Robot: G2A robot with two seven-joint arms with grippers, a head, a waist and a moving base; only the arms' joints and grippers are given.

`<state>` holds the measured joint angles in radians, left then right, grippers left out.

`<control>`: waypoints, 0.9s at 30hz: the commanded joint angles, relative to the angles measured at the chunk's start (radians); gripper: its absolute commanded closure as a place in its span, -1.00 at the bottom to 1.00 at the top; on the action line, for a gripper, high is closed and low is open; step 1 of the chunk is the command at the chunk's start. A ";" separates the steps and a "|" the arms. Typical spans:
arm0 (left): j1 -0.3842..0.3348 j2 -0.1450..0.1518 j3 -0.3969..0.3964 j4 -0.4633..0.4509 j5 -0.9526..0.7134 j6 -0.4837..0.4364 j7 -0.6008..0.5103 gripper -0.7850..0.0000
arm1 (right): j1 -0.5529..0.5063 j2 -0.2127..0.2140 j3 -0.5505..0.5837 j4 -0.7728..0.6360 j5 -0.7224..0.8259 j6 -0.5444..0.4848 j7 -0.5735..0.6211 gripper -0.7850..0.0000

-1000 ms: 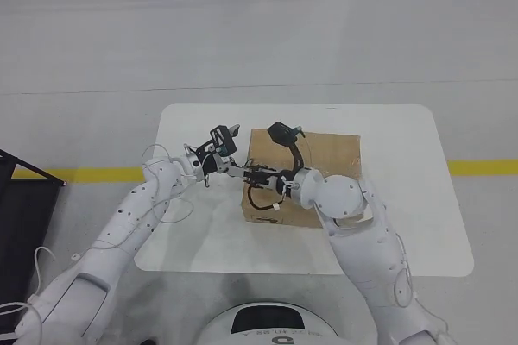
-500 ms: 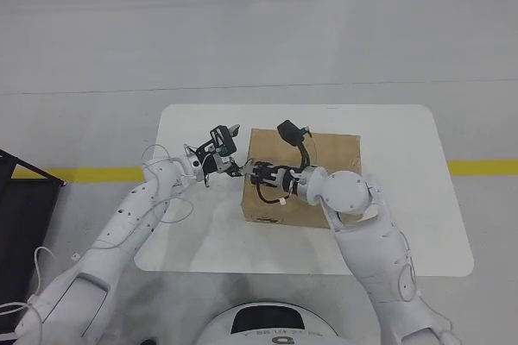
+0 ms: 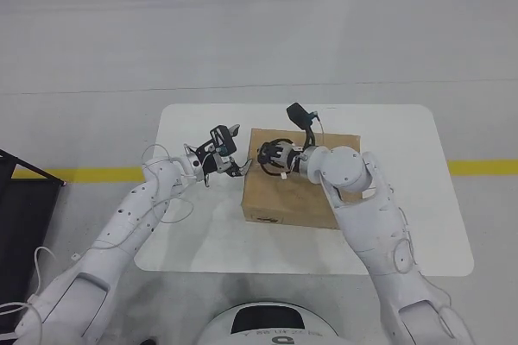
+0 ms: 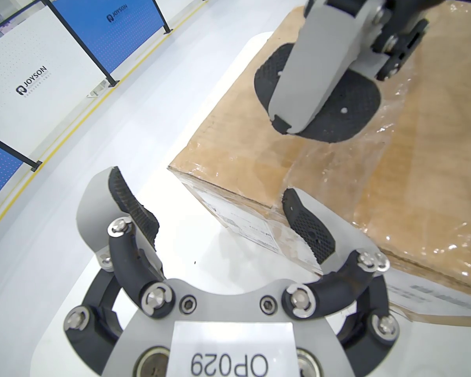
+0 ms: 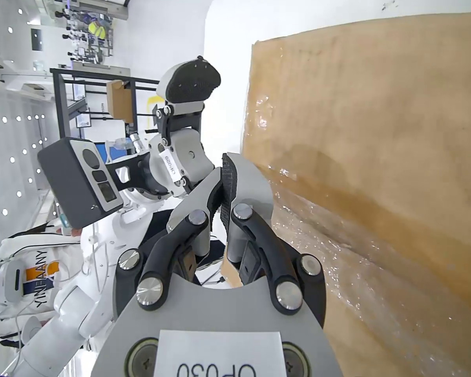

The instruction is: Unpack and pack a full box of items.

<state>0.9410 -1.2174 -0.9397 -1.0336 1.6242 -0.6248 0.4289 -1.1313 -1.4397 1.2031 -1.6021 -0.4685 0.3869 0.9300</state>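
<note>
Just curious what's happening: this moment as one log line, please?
box: taped shut on table | left claw: open at box edge | right claw: shut over box top

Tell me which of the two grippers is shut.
The right gripper: its pads are pressed together over the box top. The left gripper is open at the box's corner.
</note>
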 commanded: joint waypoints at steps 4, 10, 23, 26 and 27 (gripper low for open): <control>0.000 0.000 0.000 0.000 0.000 0.000 0.000 -1.00 | -0.018 0.009 -0.013 -0.039 -0.033 0.047 0.036 1.00; 0.000 0.000 0.000 0.000 0.000 0.000 0.000 -1.00 | -0.047 0.019 -0.011 -0.094 -0.044 0.094 0.064 1.00; 0.000 0.000 0.000 0.000 0.000 0.000 0.000 -1.00 | -0.071 0.051 0.081 -0.069 -0.034 0.118 0.116 1.00; 0.000 0.000 0.000 0.000 0.000 0.000 0.000 -1.00 | -0.096 0.062 0.112 -0.103 -0.049 0.129 0.129 1.00; 0.000 0.000 0.000 0.000 0.000 0.000 0.000 -1.00 | -0.103 0.066 0.121 -0.113 -0.057 0.134 0.138 1.00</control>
<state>0.9410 -1.2174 -0.9397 -1.0336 1.6242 -0.6248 0.4289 -1.2274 -1.3780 1.3142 -1.7045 -0.5164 0.5156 1.0586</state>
